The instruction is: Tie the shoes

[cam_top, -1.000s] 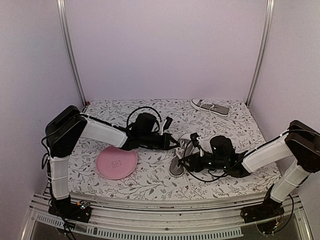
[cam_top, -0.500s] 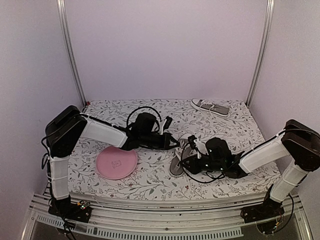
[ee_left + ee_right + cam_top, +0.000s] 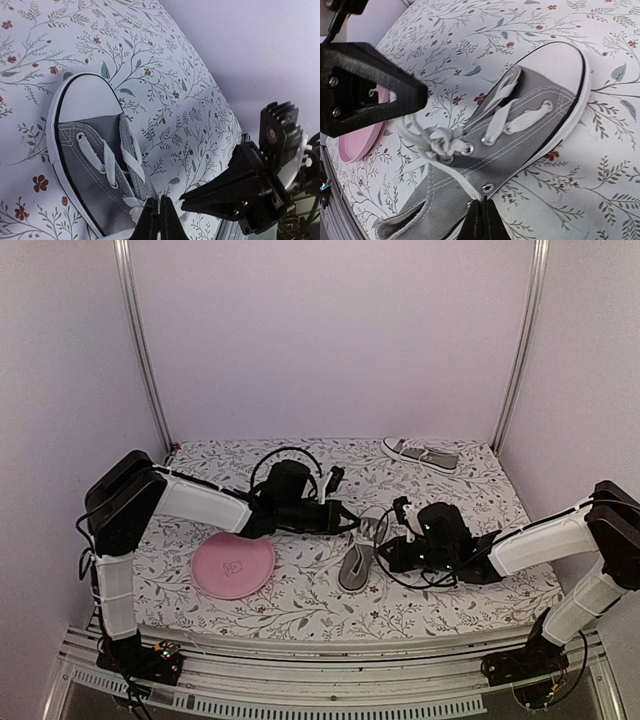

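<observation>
R gripper (image 3: 482, 220) drew back right, jaws clamped on white lace (image 3: 451, 176) | L gripper (image 3: 159, 220) shut by knot (image 3: 440, 142), hold unclear | grey canvas low-top sneaker (image 3: 535, 120) betw. both: opposing pull prob.

- Your left arm (image 3: 200, 503) and right arm (image 3: 545, 538) have smooth white shells on the long links and bulky black housings at the joints.
- Thin black cables (image 3: 285, 449) run in loops beside each wrist.
- The left gripper (image 3: 159, 216) is matte black with slim, tapering fingers. In the right wrist view, one finger is a wedge with a triangular cut-out and small silver screws (image 3: 333, 111).
- The right gripper (image 3: 482, 216) is built the same way. A finned black block (image 3: 280, 122) behind it carries a small round metal fitting.
- Each arm stands on a black base (image 3: 150, 660).
</observation>
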### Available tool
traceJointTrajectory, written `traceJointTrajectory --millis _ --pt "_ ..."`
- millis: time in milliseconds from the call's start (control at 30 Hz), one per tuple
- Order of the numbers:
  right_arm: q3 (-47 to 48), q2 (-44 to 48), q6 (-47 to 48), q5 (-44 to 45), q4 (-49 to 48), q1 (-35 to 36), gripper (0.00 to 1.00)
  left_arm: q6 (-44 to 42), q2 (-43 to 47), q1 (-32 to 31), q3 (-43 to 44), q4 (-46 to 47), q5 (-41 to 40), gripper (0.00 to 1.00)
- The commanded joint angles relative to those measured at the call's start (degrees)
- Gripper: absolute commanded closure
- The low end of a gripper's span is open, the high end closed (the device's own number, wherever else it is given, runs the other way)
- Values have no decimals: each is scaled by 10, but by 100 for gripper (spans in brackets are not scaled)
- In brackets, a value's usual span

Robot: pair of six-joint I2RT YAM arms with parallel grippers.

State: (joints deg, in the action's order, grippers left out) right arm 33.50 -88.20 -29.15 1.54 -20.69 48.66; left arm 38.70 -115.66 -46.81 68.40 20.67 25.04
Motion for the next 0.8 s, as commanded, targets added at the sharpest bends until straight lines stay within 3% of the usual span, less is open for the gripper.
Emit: traceJointTrajectory --millis 0,400,767 --pt "6 23 1 17 39 -35 98 -7 19 5 -6 15 3 100" --pt "-10 27 38 -109 -23 -32 98 4 24 3 -65 93 30 100" --pt "15 -35 12 -144 -55 -12 98 7 65 -6 -121 146 42 100"
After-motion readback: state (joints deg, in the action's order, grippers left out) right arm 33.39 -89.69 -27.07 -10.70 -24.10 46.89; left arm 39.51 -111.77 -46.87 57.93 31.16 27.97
